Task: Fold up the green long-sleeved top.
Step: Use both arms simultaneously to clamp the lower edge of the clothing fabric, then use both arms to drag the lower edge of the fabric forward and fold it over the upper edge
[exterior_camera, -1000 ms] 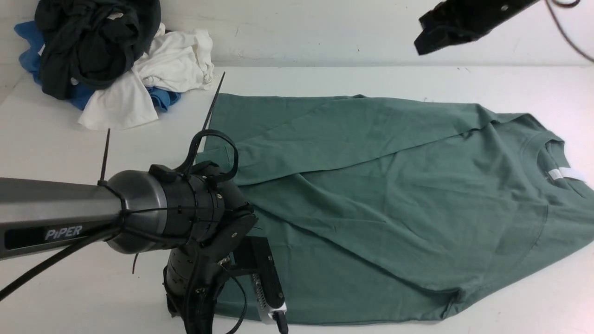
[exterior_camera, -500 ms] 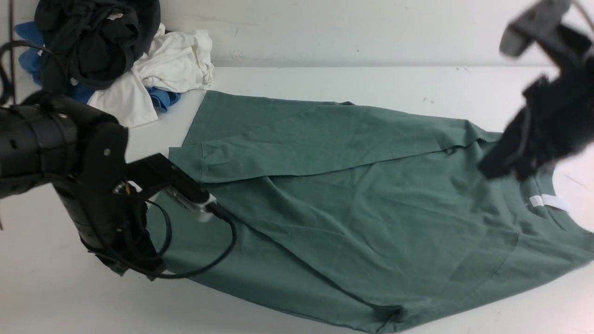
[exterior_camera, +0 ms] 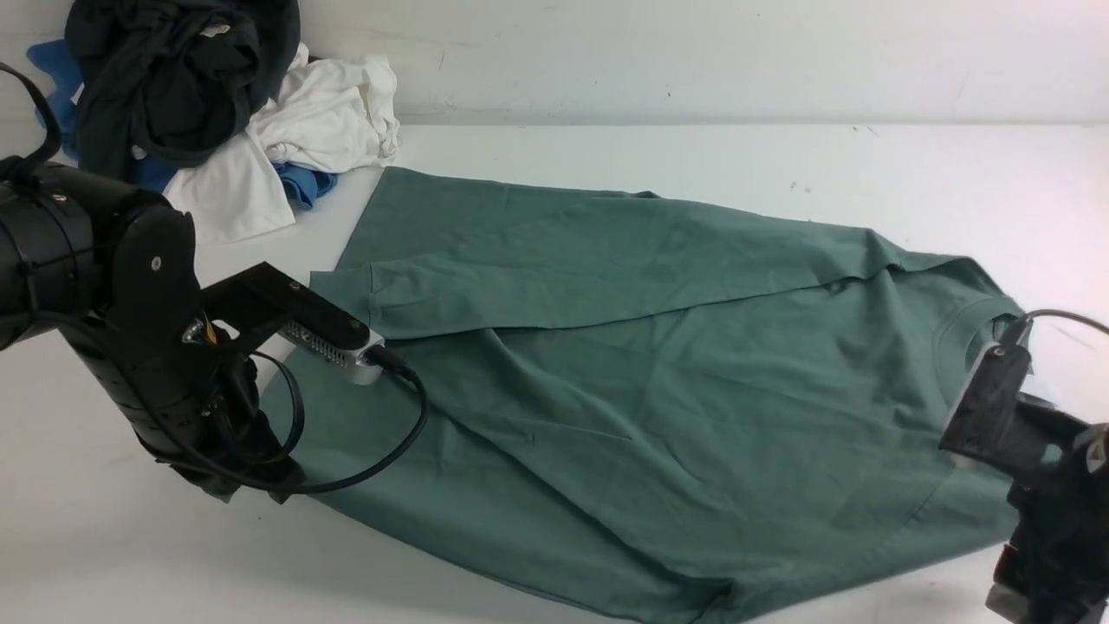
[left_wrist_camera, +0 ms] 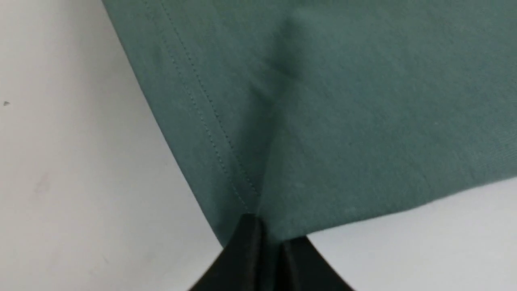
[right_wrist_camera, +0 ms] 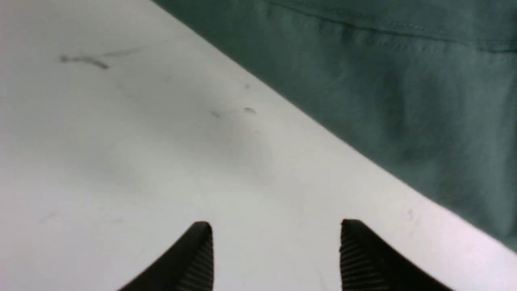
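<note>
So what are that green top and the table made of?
The green top looks like soft matte knit cotton, going by its limp creases and stitched hem. The table is a hard, smooth white surface, maybe laminate; faint scuffs show.

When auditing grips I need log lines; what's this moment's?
left hand: shut on sage-green cotton long-sleeved top corner | right hand: open, over white table

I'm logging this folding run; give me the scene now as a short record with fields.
garment: green long-sleeved top, spread flat on the table, one layer folded over along its far side
left gripper: shut, pinching the top's hem corner
right gripper: open, empty, over bare table beside the top's edge
other: pile of black, white and blue garments at the far left
</note>
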Robot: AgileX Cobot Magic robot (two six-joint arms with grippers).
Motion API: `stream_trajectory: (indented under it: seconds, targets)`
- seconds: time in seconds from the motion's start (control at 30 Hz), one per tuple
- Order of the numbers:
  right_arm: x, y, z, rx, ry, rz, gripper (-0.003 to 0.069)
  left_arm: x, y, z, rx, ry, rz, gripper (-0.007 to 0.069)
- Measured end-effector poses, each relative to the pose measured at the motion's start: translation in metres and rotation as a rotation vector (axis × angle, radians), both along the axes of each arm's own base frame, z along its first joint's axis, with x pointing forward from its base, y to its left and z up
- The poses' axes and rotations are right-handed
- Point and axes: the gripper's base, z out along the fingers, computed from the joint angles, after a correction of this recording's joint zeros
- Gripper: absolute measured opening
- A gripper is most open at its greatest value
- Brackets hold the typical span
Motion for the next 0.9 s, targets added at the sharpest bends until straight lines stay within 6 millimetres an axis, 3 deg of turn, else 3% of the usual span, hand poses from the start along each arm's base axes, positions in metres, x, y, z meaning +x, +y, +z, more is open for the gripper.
stream_trajectory:
  seconds: [0.1,0.27,0.37,0.47,0.57,0.6,0.67,0.87,0.9]
  targets:
    - [0.007,0.0,-0.007,-0.014,-0.087,0.038,0.0478,0.0,-0.001,0.0,-0.015,0.004,0.008,0.0009]
    - [0.017,-0.001,-0.019,-0.049,-0.119,0.096,0.0428,-0.001,-0.002,0.0,-0.02,0.013,0.012,0.0009]
    - [0.02,-0.003,-0.033,-0.09,-0.07,0.133,0.0348,-0.003,-0.001,0.0,-0.016,0.028,0.013,0.0009]
    - [0.025,-0.004,-0.034,-0.107,-0.081,0.123,0.0182,-0.004,-0.001,0.001,-0.016,0.027,0.013,0.0009]
    - [0.026,-0.004,-0.032,-0.099,-0.078,0.071,0.0074,-0.005,-0.001,0.005,-0.018,0.021,0.011,0.0009]
    - [0.025,-0.005,-0.025,-0.09,-0.091,0.027,0.0023,-0.009,0.0,0.01,-0.018,0.016,0.011,0.0009]
    - [0.024,-0.006,-0.009,-0.083,-0.131,-0.025,0.0,-0.015,0.002,0.021,-0.024,-0.005,0.011,0.0009]
    - [0.016,-0.01,0.056,-0.064,-0.323,-0.097,-0.0006,-0.025,0.004,0.075,-0.079,-0.177,0.038,0.0009]
    - [0.016,-0.011,0.059,-0.064,-0.331,-0.097,-0.0006,-0.025,0.004,0.078,-0.082,-0.185,0.041,0.0009]
